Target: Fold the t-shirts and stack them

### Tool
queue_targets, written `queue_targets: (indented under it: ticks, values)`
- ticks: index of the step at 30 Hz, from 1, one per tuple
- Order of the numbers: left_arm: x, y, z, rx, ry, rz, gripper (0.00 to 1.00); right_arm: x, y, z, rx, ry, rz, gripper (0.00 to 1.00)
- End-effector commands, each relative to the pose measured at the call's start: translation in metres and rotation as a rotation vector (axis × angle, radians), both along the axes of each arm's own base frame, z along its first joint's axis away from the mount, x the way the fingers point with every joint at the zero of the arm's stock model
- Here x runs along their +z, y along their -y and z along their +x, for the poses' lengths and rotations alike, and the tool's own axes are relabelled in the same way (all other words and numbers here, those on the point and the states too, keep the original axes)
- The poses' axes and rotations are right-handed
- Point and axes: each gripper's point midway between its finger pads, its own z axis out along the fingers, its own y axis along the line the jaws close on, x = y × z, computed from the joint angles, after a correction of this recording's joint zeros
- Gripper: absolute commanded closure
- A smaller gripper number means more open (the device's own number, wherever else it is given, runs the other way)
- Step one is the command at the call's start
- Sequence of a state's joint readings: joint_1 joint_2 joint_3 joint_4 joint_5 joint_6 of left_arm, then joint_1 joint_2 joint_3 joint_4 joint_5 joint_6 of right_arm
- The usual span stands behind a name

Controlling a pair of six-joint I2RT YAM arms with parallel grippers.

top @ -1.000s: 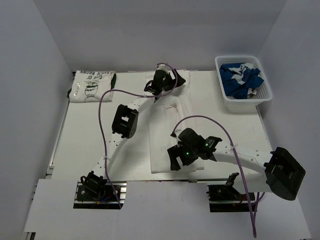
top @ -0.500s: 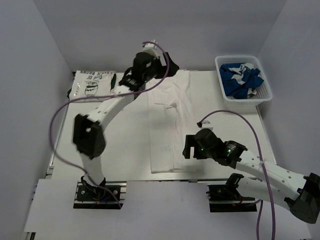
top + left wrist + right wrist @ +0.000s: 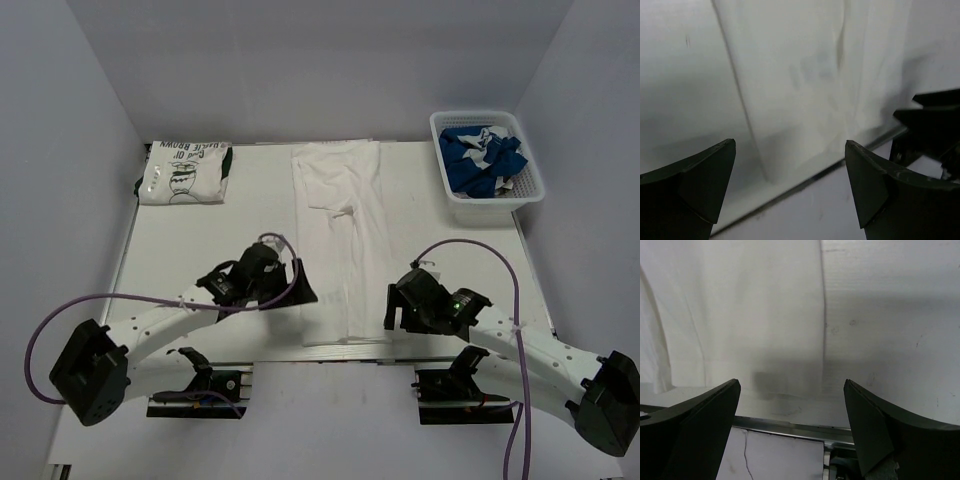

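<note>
White shirt (image 3: 338, 230): soft cloth folded into a long, narrow strip, lightly creased, lay flat down the middle of the frame.
Printed shirt (image 3: 185, 172): neat folded rectangle with black lettering on top, upper left.
Blue shirt (image 3: 482, 155): crumpled in the white mesh basket (image 3: 495, 208), upper right.
Left gripper (image 3: 790, 144): jaws spread wide, holding nothing, just left of the strip's lower end.
Right gripper (image 3: 790, 382): jaws wide apart, empty, just right of that end.
Table (image 3: 200, 260): smooth, white.
</note>
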State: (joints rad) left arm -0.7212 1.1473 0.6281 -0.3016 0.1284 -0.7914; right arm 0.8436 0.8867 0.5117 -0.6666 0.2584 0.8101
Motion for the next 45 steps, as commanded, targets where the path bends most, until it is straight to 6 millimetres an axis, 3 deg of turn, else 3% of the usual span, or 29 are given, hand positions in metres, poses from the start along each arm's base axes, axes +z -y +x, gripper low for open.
queue_targets:
  ticks: [1, 3, 8, 9, 13, 16, 19, 20, 22, 27, 28, 29, 30, 32, 38, 43, 45]
  values:
    - [0.008, 0.004, -0.044, -0.044, -0.108, -0.082, 0.0, -0.005, -0.002, -0.012, -0.001, -0.052, 0.053, 0.1]
    - [-0.009, 0.01, -0.07, -0.091, -0.18, -0.102, 0.0, -0.01, -0.005, -0.017, 0.005, -0.078, 0.079, 0.1]
    - [-0.048, 0.013, -0.105, -0.159, -0.308, 0.002, 0.02, -0.011, -0.014, -0.019, 0.01, -0.093, 0.149, 0.1]
    - [-0.049, 0.016, -0.106, -0.169, -0.307, 0.003, 0.02, -0.019, -0.007, -0.025, -0.004, -0.118, 0.13, 0.1]
    - [-0.063, 0.013, -0.098, -0.134, -0.295, 0.062, 0.1, -0.019, -0.008, -0.026, -0.003, -0.116, 0.146, 0.1]
    - [-0.079, 0.007, -0.095, -0.113, -0.295, 0.137, 0.21, -0.02, -0.007, -0.025, -0.008, -0.112, 0.149, 0.1]
    - [-0.084, 0.008, -0.093, -0.107, -0.3, 0.155, 0.42, -0.024, -0.007, -0.025, -0.009, -0.117, 0.15, 0.15]
    - [-0.088, 0.004, -0.095, -0.106, -0.307, 0.164, 0.54, -0.027, -0.006, -0.027, -0.005, -0.123, 0.147, 0.16]
    - [-0.092, 0.002, -0.096, -0.105, -0.312, 0.17, 0.65, -0.028, -0.007, -0.026, -0.007, -0.124, 0.148, 0.23]
    - [-0.091, 0.004, -0.095, -0.106, -0.306, 0.163, 0.96, -0.033, -0.007, -0.024, -0.014, -0.129, 0.141, 0.56]
    - [-0.088, 0.007, -0.093, -0.106, -0.3, 0.155, 0.99, -0.034, -0.006, -0.025, -0.014, -0.139, 0.133, 0.68]
    - [-0.088, 0.007, -0.093, -0.114, -0.295, 0.158, 1.0, -0.033, -0.007, -0.027, -0.005, -0.148, 0.135, 0.75]
    - [-0.084, 0.011, -0.092, -0.122, -0.295, 0.143, 1.0, -0.03, -0.009, -0.025, -0.004, -0.145, 0.14, 0.88]
    - [-0.076, 0.017, -0.091, -0.14, -0.282, 0.119, 1.0, -0.025, -0.012, -0.021, 0.006, -0.12, 0.153, 1.0]
    - [-0.03, 0.042, -0.064, -0.148, -0.164, 0.061, 1.0, 0.009, -0.024, 0.011, 0.021, 0.038, 0.194, 1.0]
    - [-0.013, 0.033, -0.031, -0.042, -0.083, 0.126, 1.0, 0.043, -0.03, 0.046, 0.002, 0.182, 0.175, 1.0]
    - [-0.004, 0.035, -0.016, 0.009, -0.051, 0.155, 1.0, 0.046, -0.027, 0.058, -0.027, 0.211, 0.139, 1.0]
